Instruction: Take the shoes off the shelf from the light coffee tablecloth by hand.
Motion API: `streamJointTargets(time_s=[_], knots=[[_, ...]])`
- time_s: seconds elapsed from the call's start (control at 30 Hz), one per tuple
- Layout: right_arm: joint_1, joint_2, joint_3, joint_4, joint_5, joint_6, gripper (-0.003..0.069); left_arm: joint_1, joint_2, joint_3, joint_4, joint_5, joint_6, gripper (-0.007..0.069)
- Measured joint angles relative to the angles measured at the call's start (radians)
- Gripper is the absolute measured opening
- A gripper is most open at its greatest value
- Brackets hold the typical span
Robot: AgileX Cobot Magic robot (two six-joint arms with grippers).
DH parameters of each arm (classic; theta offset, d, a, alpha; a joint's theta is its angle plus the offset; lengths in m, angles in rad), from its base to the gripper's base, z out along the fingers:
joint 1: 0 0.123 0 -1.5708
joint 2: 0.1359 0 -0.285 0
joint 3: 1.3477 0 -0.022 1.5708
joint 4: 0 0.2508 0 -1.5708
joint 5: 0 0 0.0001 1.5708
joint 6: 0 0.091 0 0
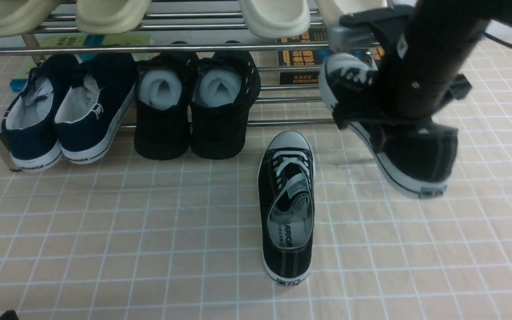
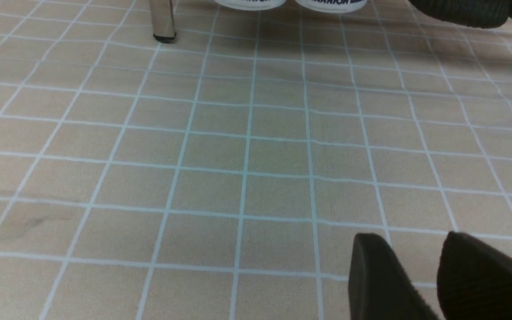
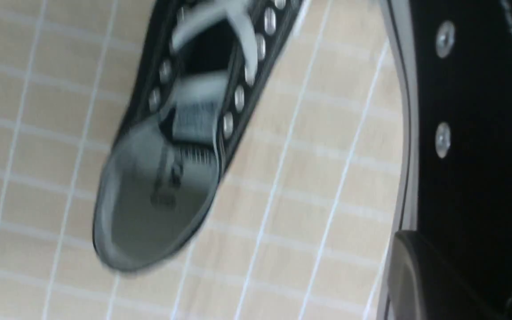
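Note:
One black canvas sneaker (image 1: 287,209) with white laces lies on the light coffee tablecloth (image 1: 105,231), toe toward the shelf (image 1: 149,48). It also shows, blurred, in the right wrist view (image 3: 185,133). My right gripper (image 1: 371,120) is shut on the other sneaker (image 1: 407,155) and holds it tilted in the air, in front of the shelf's right end. One of its fingers (image 3: 425,275) presses the sneaker's black side (image 3: 474,133); the other finger is hidden. My left gripper (image 2: 416,253) is open and empty, low over the cloth (image 2: 238,155).
Navy slip-ons (image 1: 65,111) and all-black shoes stuffed with white paper (image 1: 194,106) stand on the shelf's lower tier. Cream slippers (image 1: 105,15) sit on the upper tier. Books (image 1: 305,58) lie behind the rails. A chrome shelf leg (image 2: 162,22) stands on the cloth.

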Motion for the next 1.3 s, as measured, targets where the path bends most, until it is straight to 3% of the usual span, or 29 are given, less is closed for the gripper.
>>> streamJointTargets(time_s=[0.27,0.53,1.3], knots=[[0.027,-0.035,0.210,0.029,-0.053,0.084,0.0009,0.000,0.000,0.000,0.000,0.000,0.000,0.0239],[0.027,0.044,0.211,0.006,-0.221,0.107,0.0013,0.000,0.000,0.000,0.000,0.000,0.000,0.0239],[0.027,0.270,0.081,-0.024,-0.343,0.166,0.0036,0.000,0.000,0.000,0.000,0.000,0.000,0.0239]])
